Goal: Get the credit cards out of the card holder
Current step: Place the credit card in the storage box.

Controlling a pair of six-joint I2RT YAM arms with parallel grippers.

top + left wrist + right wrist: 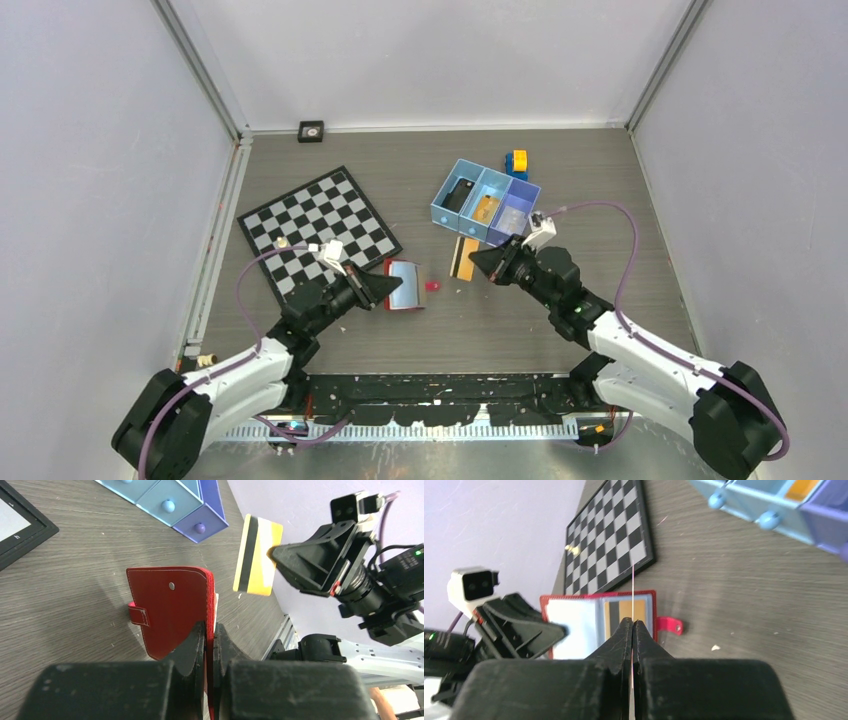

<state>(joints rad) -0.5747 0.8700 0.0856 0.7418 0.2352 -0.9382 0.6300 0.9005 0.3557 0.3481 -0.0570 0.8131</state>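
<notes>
While the left gripper is clamped on its left edge, the holder is propped open near the middle of the table, between the two arms. Its pale lining faces the right arm and its red back faces the left wrist camera. The snap tab sticks out on the right.

- Second card: orange-gold with a dark stripe, seated in the holder's right inner pocket.
- Card: yellow-gold with a dark stripe, pinched at one edge by the closed right gripper. It is apart from the holder, to its right, just near of the tray.
- Tray: blue, three compartments with small items inside, far right of the holder.
- Chessboard: black and white, lying flat, far left of the holder.
- Block: yellow and blue, just beyond the tray.
- Small black square item: at the far wall.
</notes>
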